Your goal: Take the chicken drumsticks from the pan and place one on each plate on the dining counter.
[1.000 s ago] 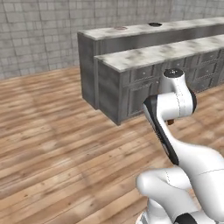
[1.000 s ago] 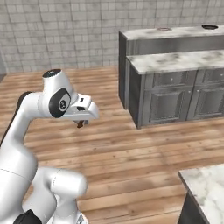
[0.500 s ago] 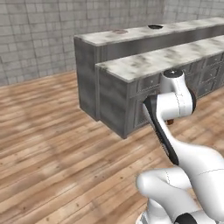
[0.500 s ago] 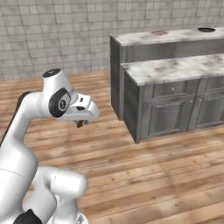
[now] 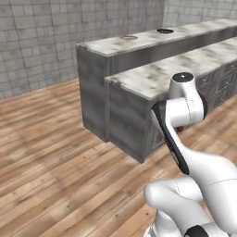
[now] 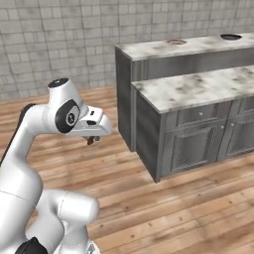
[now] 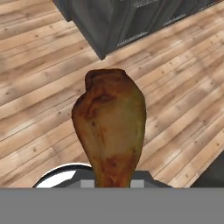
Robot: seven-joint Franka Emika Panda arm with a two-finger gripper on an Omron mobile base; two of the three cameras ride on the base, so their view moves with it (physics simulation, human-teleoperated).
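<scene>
In the right base view, at left of centre, the end effector (image 6: 91, 140) is closed on a chicken drumstick (image 6: 91, 141), a small brown tip below the white hand. In the hand view the same chicken drumstick (image 7: 110, 129) stands large at centre, orange-brown, thick end up, its narrow end going down between the fingers, with wooden floor (image 7: 39, 78) beneath it.

The step in hand looks like carrying this piece to a plate. Doing it well probably means keeping the hand level and the grip firm while the base drives, then coming in over the desk from above, not from the side, since the nearer, lower marble-topped island (image 6: 198, 88) stands in front of it.

In the left base view, the dining desk (image 5: 139, 41) runs from centre to upper right, marble over grey panels. Two plates sit on it: one (image 5: 129, 37) just left of the other (image 5: 165, 31). A grey tiled wall (image 5: 41, 37) fills the upper left.
</scene>
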